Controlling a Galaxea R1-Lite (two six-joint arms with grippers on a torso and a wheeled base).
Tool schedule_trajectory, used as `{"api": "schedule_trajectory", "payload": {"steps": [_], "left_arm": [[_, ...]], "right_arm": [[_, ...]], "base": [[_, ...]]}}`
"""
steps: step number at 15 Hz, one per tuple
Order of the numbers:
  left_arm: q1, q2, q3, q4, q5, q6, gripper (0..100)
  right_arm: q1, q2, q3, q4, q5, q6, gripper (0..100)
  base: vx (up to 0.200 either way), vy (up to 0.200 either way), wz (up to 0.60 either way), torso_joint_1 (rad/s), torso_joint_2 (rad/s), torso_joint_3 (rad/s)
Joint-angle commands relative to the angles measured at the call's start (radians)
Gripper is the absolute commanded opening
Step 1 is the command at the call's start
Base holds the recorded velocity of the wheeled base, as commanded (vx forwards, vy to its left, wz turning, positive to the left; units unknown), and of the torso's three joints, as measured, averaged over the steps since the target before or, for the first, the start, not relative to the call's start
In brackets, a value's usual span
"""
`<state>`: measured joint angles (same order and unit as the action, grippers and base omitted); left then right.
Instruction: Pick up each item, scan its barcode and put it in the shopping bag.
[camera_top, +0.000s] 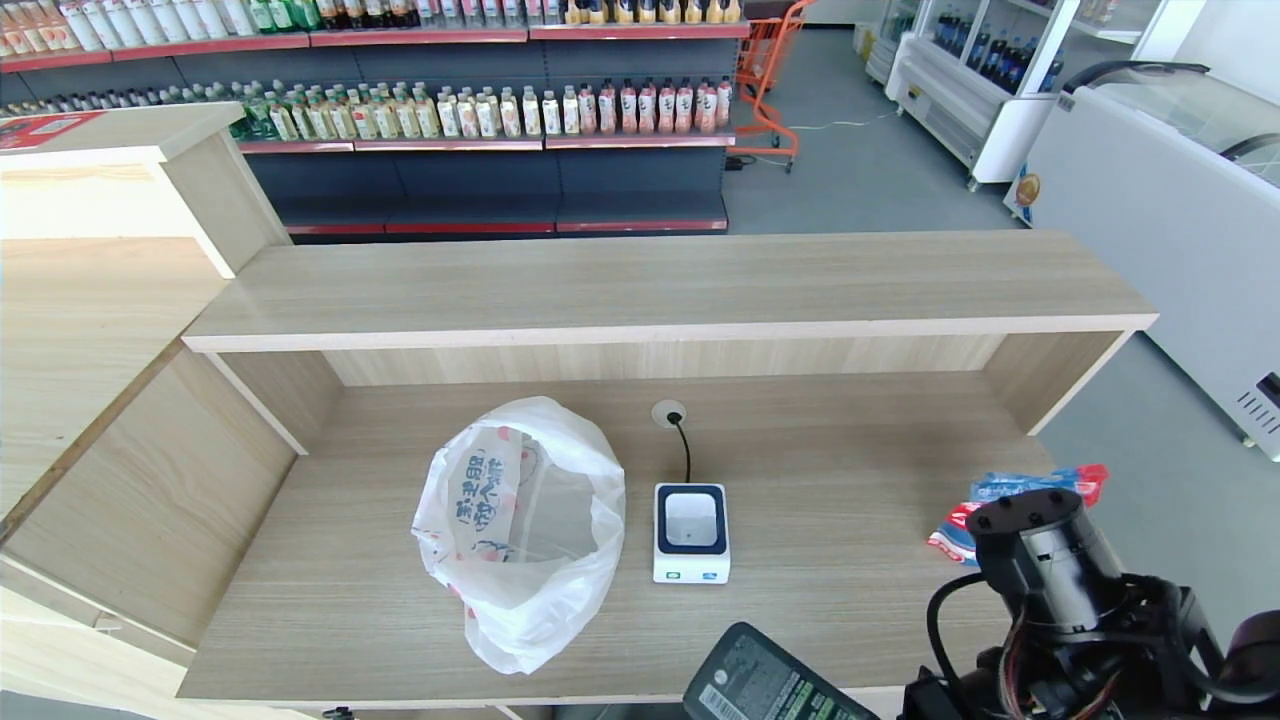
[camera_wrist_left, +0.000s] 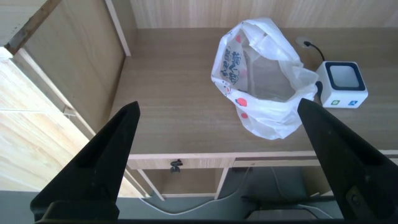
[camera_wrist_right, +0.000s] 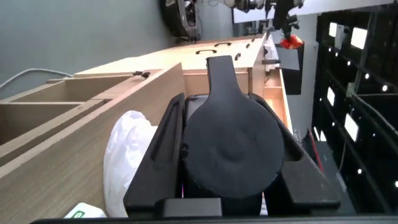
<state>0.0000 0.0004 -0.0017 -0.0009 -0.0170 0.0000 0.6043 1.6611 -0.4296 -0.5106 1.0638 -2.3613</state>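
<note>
A white plastic shopping bag (camera_top: 520, 530) stands open on the wooden desk, with the white barcode scanner (camera_top: 691, 530) just to its right. My right gripper (camera_wrist_right: 224, 109) is shut on a dark flat item (camera_top: 770, 685) with a green label and barcode, held over the desk's front edge, in front of the scanner. In the right wrist view this black item (camera_wrist_right: 227, 149) sits between the two fingers, and the bag (camera_wrist_right: 130, 162) lies beyond. A blue and red packet (camera_top: 1030, 490) lies at the desk's right end, partly hidden by my right arm. My left gripper (camera_wrist_left: 217, 162) hangs open in front of the desk, short of the bag (camera_wrist_left: 261, 74).
A raised counter shelf (camera_top: 660, 290) runs along the back of the desk, with side walls left and right. The scanner's cable (camera_top: 684, 445) leads to a hole in the desk. Bare desk lies left of the bag and between scanner and packet.
</note>
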Motion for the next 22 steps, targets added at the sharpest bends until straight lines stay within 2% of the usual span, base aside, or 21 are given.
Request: {"api": "schedule_trajectory", "payload": {"steps": [1,3,5,8,9,10,11,14,17,19,22], "left_arm": [[0.0,0.0,0.0,-0.001,0.0,0.0,100],[0.0,0.0,0.0,0.001,0.0,0.0,100],[0.0,0.0,0.0,-0.001,0.0,0.0,100],[0.0,0.0,0.0,0.001,0.0,0.002,100],[0.0,0.0,0.0,-0.001,0.0,0.0,100],[0.0,0.0,0.0,-0.001,0.0,0.0,100],[0.0,0.0,0.0,-0.001,0.0,0.0,100],[0.0,0.0,0.0,-0.001,0.0,0.0,100],[0.0,0.0,0.0,-0.001,0.0,0.0,100],[0.0,0.0,0.0,0.001,0.0,0.0,100],[0.0,0.0,0.0,-0.001,0.0,0.0,100]], "right_arm": [[-0.011,-0.064,-0.138,0.001,-0.081,0.28,0],[-0.097,-0.202,-0.152,-0.066,-0.193,0.554,0],[-0.208,-0.308,-0.052,-0.086,-0.2,0.85,0],[-0.397,-0.369,-0.032,-0.117,-0.196,1.246,0],[-0.423,-0.368,-0.026,-0.138,-0.191,1.334,0],[-0.457,-0.345,0.003,-0.218,-0.189,1.623,0],[-0.466,-0.31,0.022,-0.275,-0.191,1.795,0],[-0.483,-0.145,0.009,-0.396,-0.191,2.153,0],[-0.498,0.045,-0.089,-0.408,-0.191,2.314,0],[-0.492,0.181,-0.172,-0.408,-0.191,2.372,0],[-0.451,0.345,-0.27,-0.407,-0.196,2.372,0]], "base": [[0.0,0.0,0.0,0.0,0.0,0.0],[0.0,0.0,0.0,0.0,0.0,0.0],[0.0,0.0,0.0,0.0,0.0,0.0],[0.0,0.0,0.0,0.0,0.0,0.0],[0.0,0.0,0.0,0.0,0.0,0.0],[0.0,0.0,0.0,0.0,0.0,0.0],[0.0,0.0,0.0,0.0,0.0,0.0],[0.0,0.0,0.0,0.0,0.0,0.0],[0.0,0.0,0.0,0.0,0.0,0.0],[0.0,0.0,0.0,0.0,0.0,0.0],[0.0,0.0,0.0,0.0,0.0,0.0]]}}
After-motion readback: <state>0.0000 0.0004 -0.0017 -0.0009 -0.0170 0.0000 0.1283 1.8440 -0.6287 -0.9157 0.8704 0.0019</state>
